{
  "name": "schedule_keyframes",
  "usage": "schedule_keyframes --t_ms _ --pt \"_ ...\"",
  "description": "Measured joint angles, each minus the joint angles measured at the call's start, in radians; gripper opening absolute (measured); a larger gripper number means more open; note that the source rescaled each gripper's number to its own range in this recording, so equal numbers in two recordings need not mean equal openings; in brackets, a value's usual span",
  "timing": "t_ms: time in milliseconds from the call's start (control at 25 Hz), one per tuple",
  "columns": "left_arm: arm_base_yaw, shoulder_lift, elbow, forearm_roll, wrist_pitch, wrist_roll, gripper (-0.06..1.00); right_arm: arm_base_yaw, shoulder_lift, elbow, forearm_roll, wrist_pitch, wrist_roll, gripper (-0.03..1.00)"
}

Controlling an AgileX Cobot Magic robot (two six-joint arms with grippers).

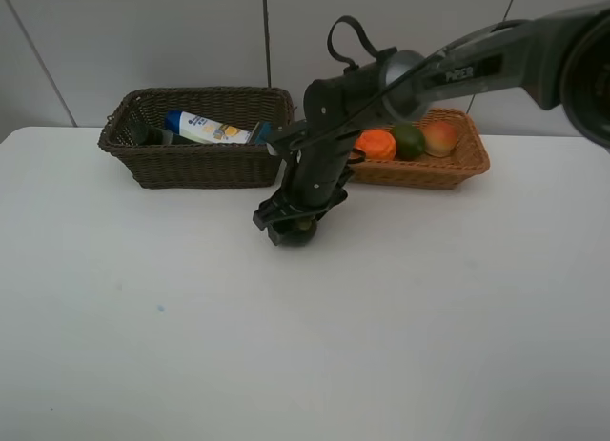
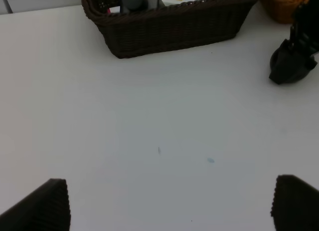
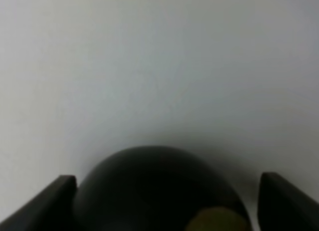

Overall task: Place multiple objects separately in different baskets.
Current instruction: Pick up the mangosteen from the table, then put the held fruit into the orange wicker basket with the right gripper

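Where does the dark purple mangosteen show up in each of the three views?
Exterior high: dark purple mangosteen on the white table, centre, under the right tool.
Left wrist: not distinguishable; only that tool's dark shape at the far right edge.
Right wrist: large dark round shape at bottom centre, between the tool's fingers.
Shared landmark: the dark brown basket in the exterior and left wrist views.

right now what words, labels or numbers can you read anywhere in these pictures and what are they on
"PiPER", in white letters on the black right robot arm, overhead view; a little blurred.
Blue and yellow printed label on the white blue-capped bottle in the dark brown woven basket: too small to read.
Nothing else legible in either wrist view.
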Motion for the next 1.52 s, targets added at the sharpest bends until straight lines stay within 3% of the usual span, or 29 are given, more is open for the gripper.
schedule_keyframes --t_ms 40,80,400,600,800,960,1120,1320,1520 --pt "0.000 0.000 0.000 0.000 0.000 0.000 0.99 0.000 0.000 0.000 -0.001 0.000 0.000 0.20" --pt "0.000 0.000 0.000 0.000 0.000 0.000 0.99 0.000 0.000 0.000 -0.001 0.000 0.000 0.18" --pt "0.000 0.000 0.000 0.000 0.000 0.000 0.99 0.000 -0.014 0.000 -0.001 0.032 -0.007 0.18" --pt "0.000 0.000 0.000 0.000 0.000 0.000 0.99 0.000 -0.153 0.000 -0.003 0.038 -0.007 0.18" --pt "0.000 0.000 0.000 0.000 0.000 0.000 0.99 -0.027 -0.336 0.000 -0.117 -0.001 0.039 0.18" --pt "0.000 0.000 0.000 0.000 0.000 0.000 0.99 -0.144 -0.373 0.000 -0.200 -0.054 0.093 0.18" --pt "0.000 0.000 0.000 0.000 0.000 0.000 0.99 -0.312 -0.324 0.000 -0.208 -0.115 0.104 0.18" --pt "0.000 0.000 0.000 0.000 0.000 0.000 0.99 -0.497 -0.231 0.000 -0.117 -0.144 0.104 0.18" --pt "0.000 0.000 0.000 0.000 0.000 0.000 0.99 -0.581 -0.181 0.009 -0.022 -0.133 0.104 0.22"
